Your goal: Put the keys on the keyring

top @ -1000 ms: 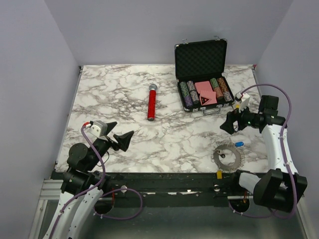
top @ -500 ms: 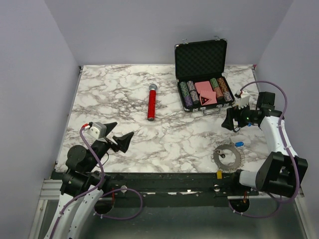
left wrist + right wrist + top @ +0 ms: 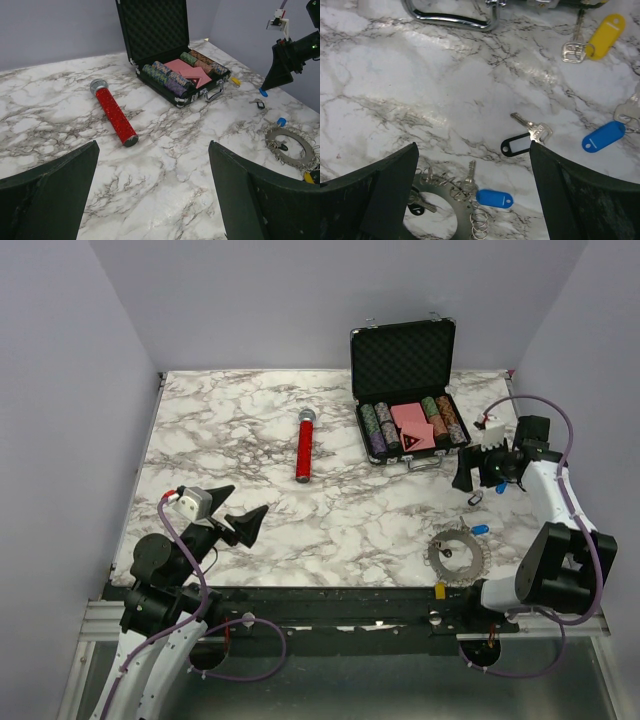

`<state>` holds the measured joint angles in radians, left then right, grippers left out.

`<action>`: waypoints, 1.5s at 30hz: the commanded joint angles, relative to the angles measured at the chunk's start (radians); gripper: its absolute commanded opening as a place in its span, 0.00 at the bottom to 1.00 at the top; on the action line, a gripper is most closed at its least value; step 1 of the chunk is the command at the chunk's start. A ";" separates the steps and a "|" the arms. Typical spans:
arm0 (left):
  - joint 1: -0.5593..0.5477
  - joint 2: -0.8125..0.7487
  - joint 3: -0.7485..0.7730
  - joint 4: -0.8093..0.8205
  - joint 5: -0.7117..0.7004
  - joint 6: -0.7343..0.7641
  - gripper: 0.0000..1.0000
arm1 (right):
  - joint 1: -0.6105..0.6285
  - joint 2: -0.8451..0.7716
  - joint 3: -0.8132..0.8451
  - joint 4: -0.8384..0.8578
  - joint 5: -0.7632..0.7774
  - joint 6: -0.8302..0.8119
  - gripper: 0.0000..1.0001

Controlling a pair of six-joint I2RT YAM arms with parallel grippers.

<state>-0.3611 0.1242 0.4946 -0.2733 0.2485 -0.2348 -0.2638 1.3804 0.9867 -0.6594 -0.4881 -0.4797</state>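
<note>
My left gripper (image 3: 245, 499) hangs spread wide at near left, well apart from the keyring (image 3: 457, 556), a jagged grey loop lying flat at near right. Just beyond it, almost under my right gripper (image 3: 473, 478), also spread, a black-tagged key (image 3: 525, 141) lies slanted, silver blade pointing up-left in the wrist view. My right one is nearer.

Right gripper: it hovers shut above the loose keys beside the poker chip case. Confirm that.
Not shut. The right gripper hovers open above the loose keys beside the poker chip case; the right wrist view shows its fingers spread wide, holding nothing.
</note>
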 commanded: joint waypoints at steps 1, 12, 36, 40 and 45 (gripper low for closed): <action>0.010 -0.015 0.009 0.019 0.031 -0.011 0.99 | -0.008 0.045 0.046 0.081 0.137 0.050 1.00; 0.024 -0.023 0.002 0.031 0.052 -0.017 0.99 | -0.008 0.204 0.124 0.051 0.238 0.105 0.78; 0.047 -0.038 0.002 0.042 0.078 -0.026 0.99 | -0.081 0.290 0.159 0.047 0.215 0.193 0.54; 0.050 -0.044 0.001 0.043 0.078 -0.026 0.99 | -0.115 0.307 0.142 0.046 0.198 0.190 0.47; 0.054 -0.047 -0.001 0.048 0.089 -0.029 0.99 | -0.130 0.322 0.119 0.047 0.174 0.187 0.38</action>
<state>-0.3164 0.0887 0.4946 -0.2478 0.3058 -0.2550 -0.3824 1.6779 1.1252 -0.6178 -0.2760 -0.3019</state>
